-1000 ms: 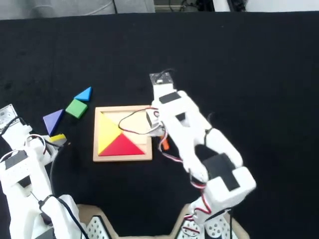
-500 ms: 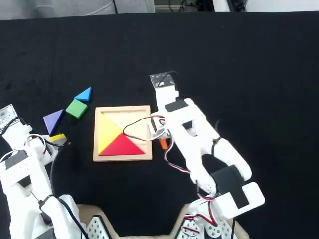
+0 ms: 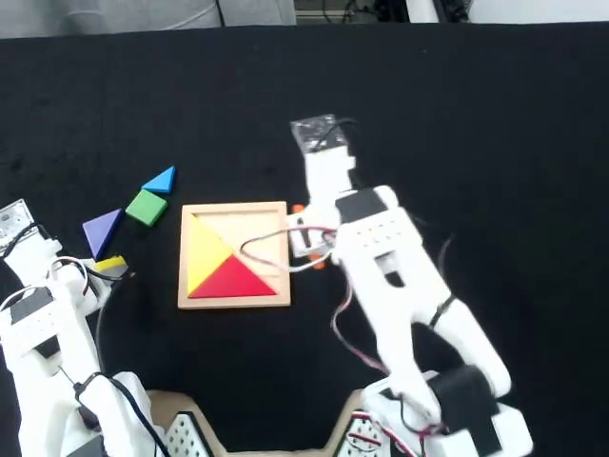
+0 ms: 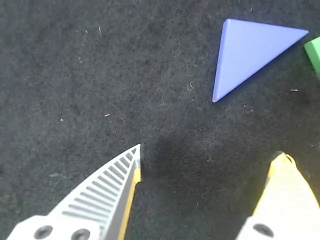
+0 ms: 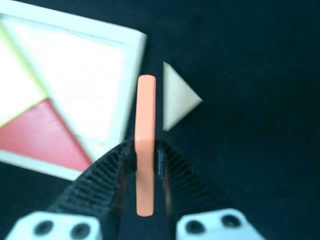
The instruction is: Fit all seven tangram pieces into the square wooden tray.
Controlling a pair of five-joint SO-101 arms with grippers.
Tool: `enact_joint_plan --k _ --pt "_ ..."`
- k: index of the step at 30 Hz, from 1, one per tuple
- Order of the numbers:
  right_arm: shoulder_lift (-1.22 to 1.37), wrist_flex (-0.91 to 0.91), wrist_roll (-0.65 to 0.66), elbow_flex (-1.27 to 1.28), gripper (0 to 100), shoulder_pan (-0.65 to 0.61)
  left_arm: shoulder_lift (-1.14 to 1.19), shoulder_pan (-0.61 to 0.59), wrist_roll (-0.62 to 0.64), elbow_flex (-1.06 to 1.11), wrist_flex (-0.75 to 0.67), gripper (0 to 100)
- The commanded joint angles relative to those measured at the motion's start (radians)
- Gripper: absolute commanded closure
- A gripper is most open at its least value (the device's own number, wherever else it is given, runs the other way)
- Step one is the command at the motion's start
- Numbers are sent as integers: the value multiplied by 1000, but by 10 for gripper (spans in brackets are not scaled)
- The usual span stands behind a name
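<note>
1. Left gripper (image 4: 210, 155): near the table's (image 3: 476, 114) left edge. Jaws spread wide with nothing between them, over bare black cloth.
2. Purple triangle (image 4: 247, 55): flat on the cloth just ahead of the left gripper's tips, apart from them.
3. Green square (image 3: 146, 207): just beside the purple triangle. The left wrist view catches one corner of it.
4. Blue triangle (image 3: 160, 179): just beyond the green square, towards the far edge.
5. Square wooden tray (image 3: 234, 303): mid-table. It holds two pieces:
 a. Yellow triangle (image 3: 206, 252), filling the left quarter.
 b. Red triangle (image 3: 234, 279), filling the near quarter, edge to edge with the yellow one.
 The rest of the tray floor is bare wood.
6. Right gripper (image 5: 145, 149): at the tray's right rim, jaws pinching the orange piece (image 5: 145, 115), which stands on edge. Contact with the rim cannot be told.
7. Pale triangle (image 5: 177, 102): on the cloth just outside the tray's right rim, close beside the orange piece. In the high view the right arm lies over that spot.
</note>
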Motion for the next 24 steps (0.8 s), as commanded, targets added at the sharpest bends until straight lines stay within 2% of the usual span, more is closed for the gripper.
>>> enact_joint_plan --k 1,7,10,14,24 --pt "-51 -20 5 -74 984 -81 -14 8 -6 -2 -17 615" --pt "71 -129 2 -102 983 -180 -14 8 -6 -2 -17 615" --pt "157 -170 -68 -114 984 -209 -14 8 -6 -2 -17 615" --pt "242 -187 -129 -150 984 -204 -14 8 -8 -4 -17 615" --pt "268 -189 -132 -153 984 -218 -14 8 -8 -4 -17 615"
